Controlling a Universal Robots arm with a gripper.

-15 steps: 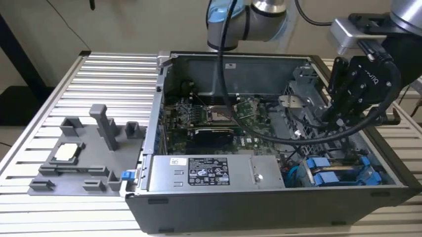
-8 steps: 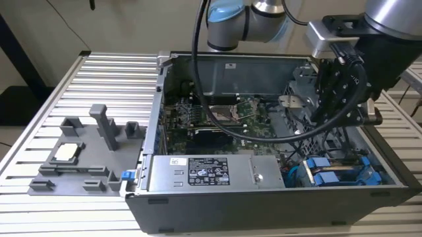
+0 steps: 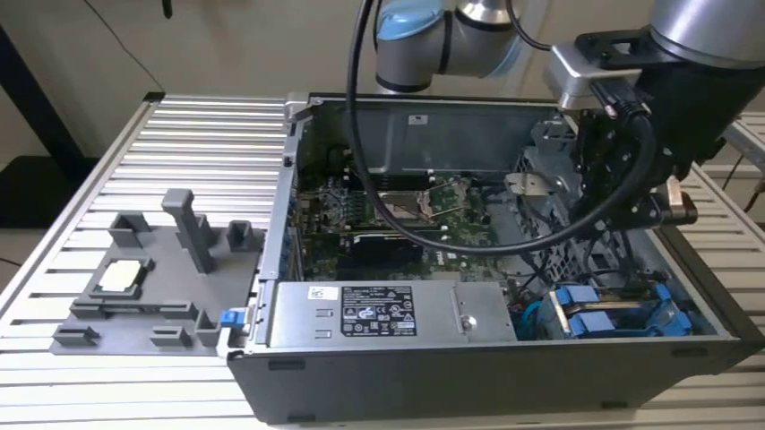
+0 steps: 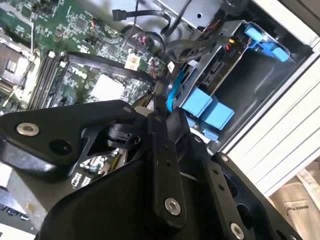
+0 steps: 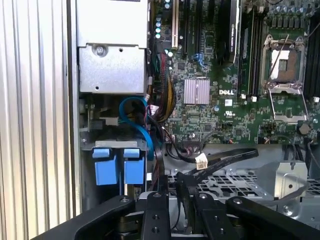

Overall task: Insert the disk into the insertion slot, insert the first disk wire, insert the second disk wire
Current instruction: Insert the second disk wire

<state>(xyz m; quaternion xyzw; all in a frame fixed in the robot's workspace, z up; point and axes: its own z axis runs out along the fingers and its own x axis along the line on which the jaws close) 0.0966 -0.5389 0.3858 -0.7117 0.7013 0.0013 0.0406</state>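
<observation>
The insertion slot (image 3: 622,318) is the dark drive bay in the near corner of the open computer case, on the exterior view's right. Blue carrier fittings (image 5: 119,166) (image 4: 207,107) sit in it, and the disk's body is mostly hidden behind them. A blue wire (image 5: 134,114) loops beside the bay. My gripper (image 5: 172,192) (image 4: 156,116) hangs inside the case just next to the bay, its black fingers (image 5: 159,200) drawn together. A black flat wire (image 5: 225,157) with a white tag runs straight out from the fingertips, so it looks pinched there.
A grey labelled power-supply box (image 3: 371,313) fills the case's front beside the bay. The motherboard with its square CPU socket (image 5: 282,65) lies behind. A perforated metal cage (image 5: 235,182) is under the arm. A grey fixture tray (image 3: 143,287) stands on the ribbed table at the exterior view's left.
</observation>
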